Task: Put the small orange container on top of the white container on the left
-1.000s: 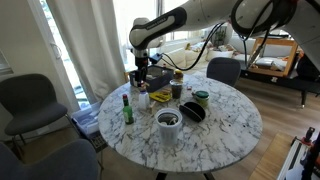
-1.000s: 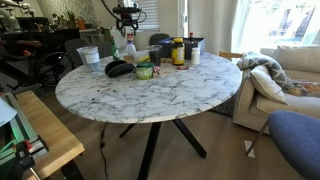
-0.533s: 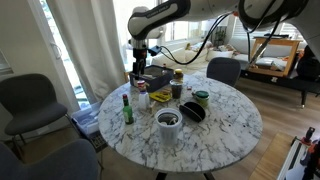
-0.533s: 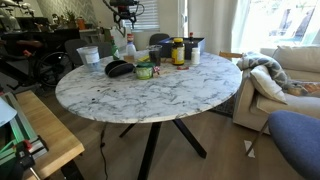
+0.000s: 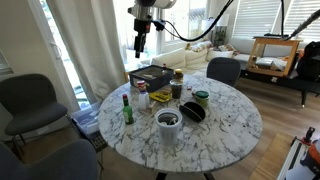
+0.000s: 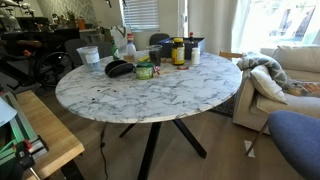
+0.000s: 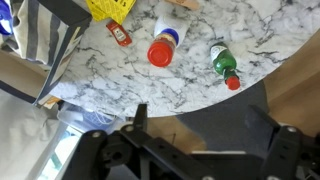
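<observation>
My gripper (image 5: 138,48) hangs high above the far edge of the round marble table (image 5: 225,130), open and empty. In the wrist view its fingers (image 7: 205,120) frame the table edge and the floor. A white cup (image 5: 168,125) stands near the table's front; it also shows in an exterior view (image 6: 88,57). A white bottle with a red-orange cap (image 7: 163,45) lies below the gripper, beside a small red-orange item (image 7: 119,33). I cannot tell which item is the small orange container. The gripper is almost out of frame in one exterior view.
A green bottle (image 5: 127,108) with a red cap (image 7: 225,65), a black box (image 5: 150,76), jars (image 6: 178,50), a black bowl (image 5: 193,111) and a green-lidded tub (image 6: 145,70) crowd the table. Grey chairs (image 5: 30,100) stand around it. A yellow item (image 7: 110,8) lies near the bottle.
The arm has risen from just above the white bottle to well above the table. It has almost left one exterior view. Nothing was taken hold of.
</observation>
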Action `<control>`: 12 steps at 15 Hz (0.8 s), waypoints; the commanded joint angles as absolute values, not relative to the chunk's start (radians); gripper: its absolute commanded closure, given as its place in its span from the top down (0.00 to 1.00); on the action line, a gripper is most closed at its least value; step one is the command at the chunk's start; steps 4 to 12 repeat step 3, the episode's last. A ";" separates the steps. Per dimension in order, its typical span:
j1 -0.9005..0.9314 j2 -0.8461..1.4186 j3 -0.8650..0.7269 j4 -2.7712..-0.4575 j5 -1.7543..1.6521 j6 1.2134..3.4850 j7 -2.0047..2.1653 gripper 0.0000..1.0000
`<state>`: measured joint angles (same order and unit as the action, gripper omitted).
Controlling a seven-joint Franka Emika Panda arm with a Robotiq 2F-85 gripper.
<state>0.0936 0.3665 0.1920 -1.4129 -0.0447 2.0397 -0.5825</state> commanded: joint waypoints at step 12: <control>0.094 0.337 0.193 -1.450 -0.036 2.052 -0.612 1.00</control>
